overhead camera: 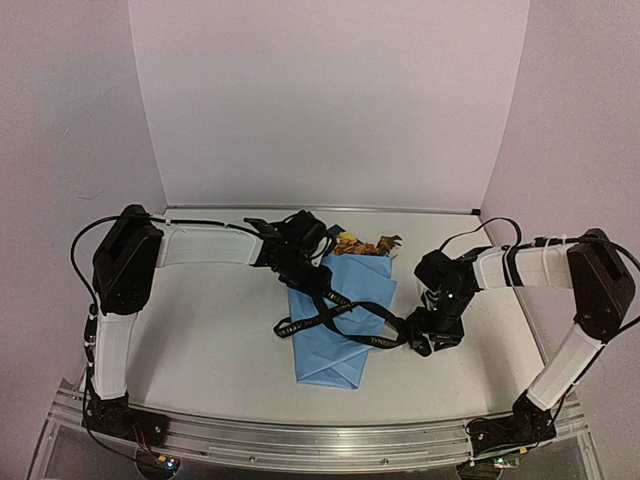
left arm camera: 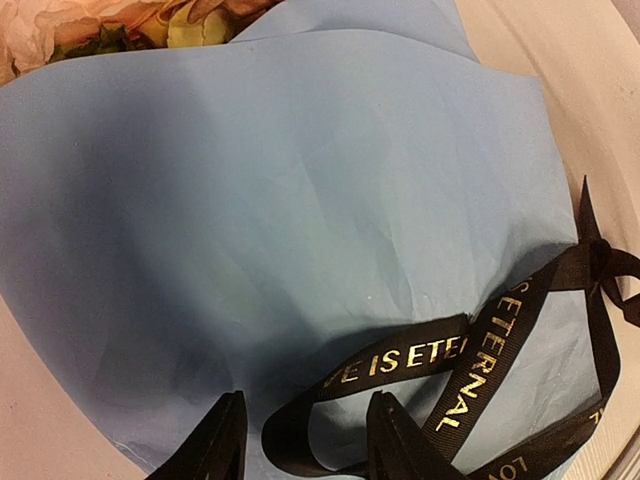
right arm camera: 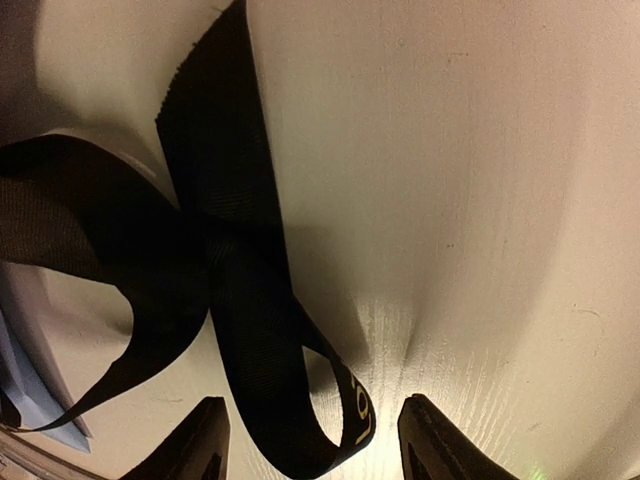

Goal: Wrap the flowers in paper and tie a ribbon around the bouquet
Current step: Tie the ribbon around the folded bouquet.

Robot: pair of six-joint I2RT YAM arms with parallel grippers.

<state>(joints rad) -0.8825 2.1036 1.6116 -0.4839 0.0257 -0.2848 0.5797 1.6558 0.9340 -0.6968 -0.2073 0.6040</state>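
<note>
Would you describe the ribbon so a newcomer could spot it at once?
On the pale table lies a folded light blue paper wrap with flower heads at its far end. Looped across it is a long flat black ribbon. Unlike the round black robot cables, it is strap-like with gold lettering.

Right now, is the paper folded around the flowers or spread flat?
Folded: the paper lies as a wrapped cone, the flowers poking out its far end.
</note>
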